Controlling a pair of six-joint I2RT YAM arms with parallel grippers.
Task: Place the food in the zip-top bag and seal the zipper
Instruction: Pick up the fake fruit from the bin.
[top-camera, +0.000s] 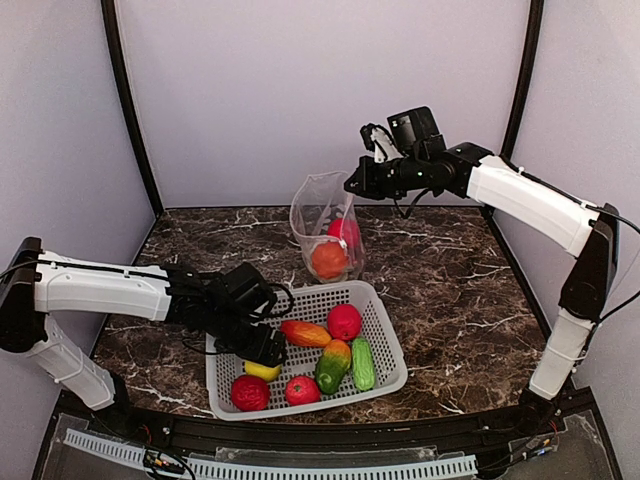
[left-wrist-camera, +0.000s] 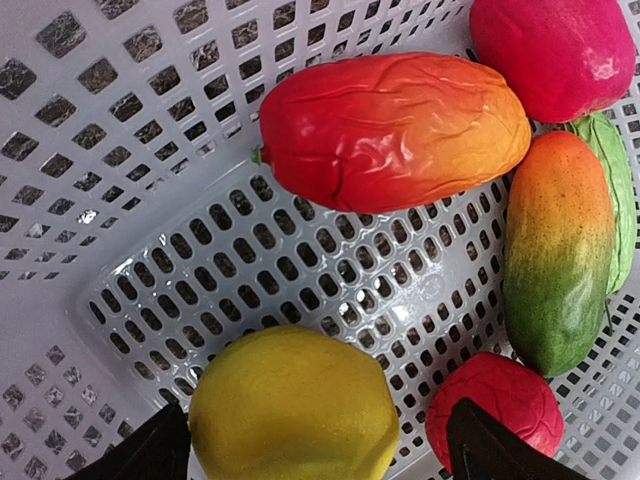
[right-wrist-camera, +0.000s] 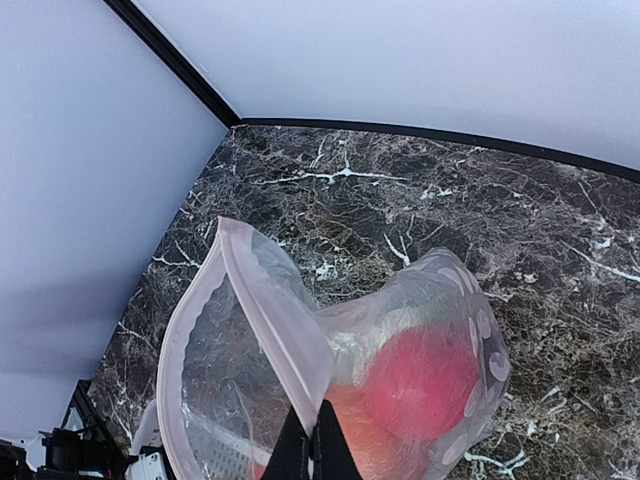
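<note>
The left pincer (left-wrist-camera: 320, 445) hangs wide over the basket (left-wrist-camera: 150, 200), a dark fingertip on either side of the lemon (left-wrist-camera: 295, 405); no contact shows in the wrist view. The lemon looks like a light, hard, glossy toy. It should not crush, but its smooth round skin could slip out of a shallow pinch, so the fingers should go down past its widest part and close across its short axis. A red fruit (left-wrist-camera: 495, 410) lies just beside it, close to the right-hand fingertip, and may get nudged

The right pincer (right-wrist-camera: 312, 445) is closed tight on the rim of the bag (top-camera: 325, 225), holding it upright behind the basket with the mouth open upward; its bottom seems to rest on the worktop (top-camera: 450, 280). The bag is thin, limp film with no stiffness of its own, likely to fold or sag wherever it is let go. The zipper (right-wrist-camera: 270, 300) is its only firmer part and the sensible place to hold, as it is held here. An orange fruit (top-camera: 329, 259) and a pink fruit (right-wrist-camera: 420, 380) already lie at the bottom, and their weight should steady it. Several more pieces wait in the basket
</note>
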